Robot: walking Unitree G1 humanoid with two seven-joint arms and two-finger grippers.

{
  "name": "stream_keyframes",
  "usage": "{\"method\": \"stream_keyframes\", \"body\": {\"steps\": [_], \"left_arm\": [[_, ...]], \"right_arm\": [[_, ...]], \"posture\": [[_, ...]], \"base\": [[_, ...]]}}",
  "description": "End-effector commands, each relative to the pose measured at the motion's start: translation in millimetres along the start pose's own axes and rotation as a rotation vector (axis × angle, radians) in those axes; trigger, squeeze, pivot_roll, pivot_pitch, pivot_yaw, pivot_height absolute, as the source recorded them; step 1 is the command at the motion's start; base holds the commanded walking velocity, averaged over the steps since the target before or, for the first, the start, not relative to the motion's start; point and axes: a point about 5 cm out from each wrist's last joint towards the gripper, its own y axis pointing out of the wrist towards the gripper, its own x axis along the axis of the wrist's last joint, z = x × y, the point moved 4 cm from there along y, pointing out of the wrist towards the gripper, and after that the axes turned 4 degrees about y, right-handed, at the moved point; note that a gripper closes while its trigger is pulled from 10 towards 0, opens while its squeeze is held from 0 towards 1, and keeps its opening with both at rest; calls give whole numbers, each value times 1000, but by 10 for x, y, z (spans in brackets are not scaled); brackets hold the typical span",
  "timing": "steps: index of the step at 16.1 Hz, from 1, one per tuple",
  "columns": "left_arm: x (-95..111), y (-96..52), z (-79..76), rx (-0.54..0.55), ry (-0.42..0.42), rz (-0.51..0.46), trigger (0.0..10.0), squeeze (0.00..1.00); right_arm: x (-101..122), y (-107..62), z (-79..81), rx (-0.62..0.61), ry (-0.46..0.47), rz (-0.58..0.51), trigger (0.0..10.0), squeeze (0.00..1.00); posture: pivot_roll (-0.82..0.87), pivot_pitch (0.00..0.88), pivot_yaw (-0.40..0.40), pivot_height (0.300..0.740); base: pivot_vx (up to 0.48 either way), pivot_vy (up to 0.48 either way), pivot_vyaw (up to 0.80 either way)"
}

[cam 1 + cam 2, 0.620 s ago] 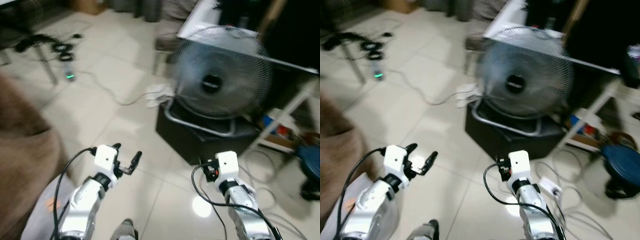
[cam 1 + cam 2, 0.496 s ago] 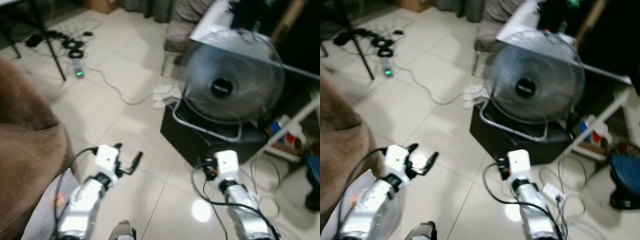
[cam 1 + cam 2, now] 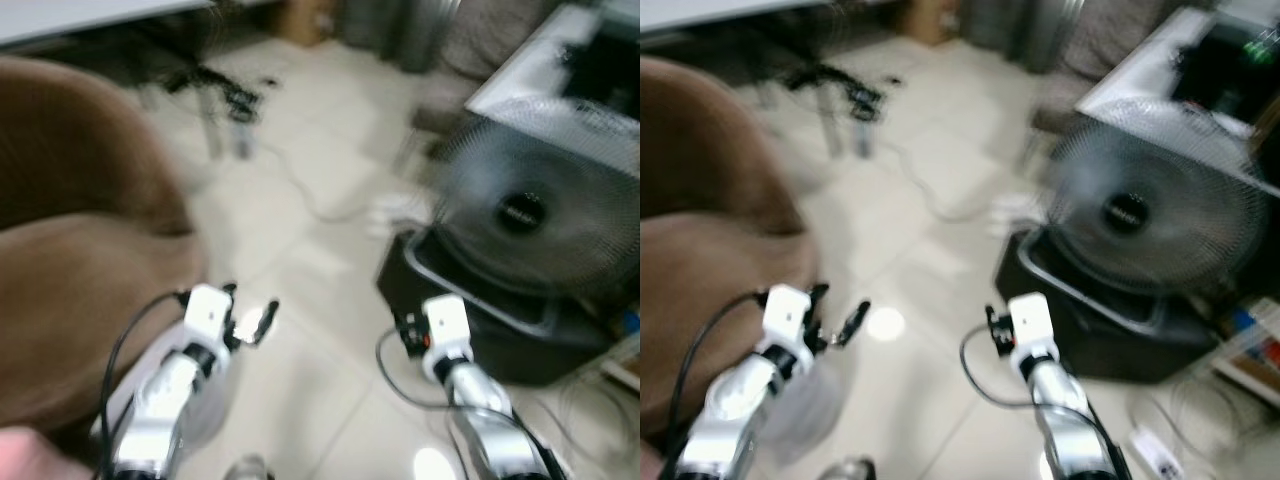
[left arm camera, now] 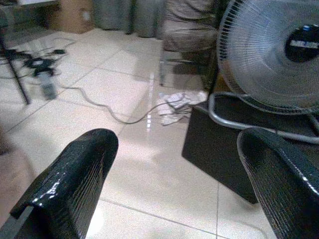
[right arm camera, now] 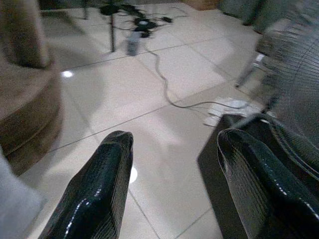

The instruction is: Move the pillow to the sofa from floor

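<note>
Your left gripper hangs above the pale tiled floor with its two black fingers spread apart and nothing between them; it sits just beside the front edge of the brown sofa. Your right gripper is likewise parted and empty, held over the same floor, farther from the sofa and close to the black box that carries the standing fan. Taking the sofa as your reference: the fan and box stand well apart from it across the floor, a grey cable runs over the tiles between them, and a tangle of dark cords with a power strip lies beyond the sofa's far end, near a thin table leg. You cannot make out the pillow in these blurred pictures.
</note>
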Motion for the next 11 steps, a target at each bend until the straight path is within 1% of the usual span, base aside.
{"method": "stream_keyframes", "body": {"steps": [1, 3, 10, 11], "left_arm": [[-35, 2, -82, -25, 0, 13, 10000, 0], [-35, 5, -85, -25, 1, 13, 10000, 0], [-47, 2, -88, -12, -2, 19, 10000, 0], [-58, -4, -99, -15, 7, 25, 10000, 0]], "right_arm": [[-32, -20, -36, -7, -3, 12, 10000, 235], [-39, -22, -32, -4, -7, 14, 10000, 243], [-40, -19, 9, 13, -21, 14, 10000, 329], [-38, -16, 15, 15, -21, 14, 10000, 345]], "posture": [[-15, 85, -126, 740], [-15, 85, -126, 740], [-4, 93, -131, 740], [-4, 93, -132, 740]], "base": [[0, 0, 756], [0, 0, 756], [0, 0, 756], [0, 0, 756]]}}
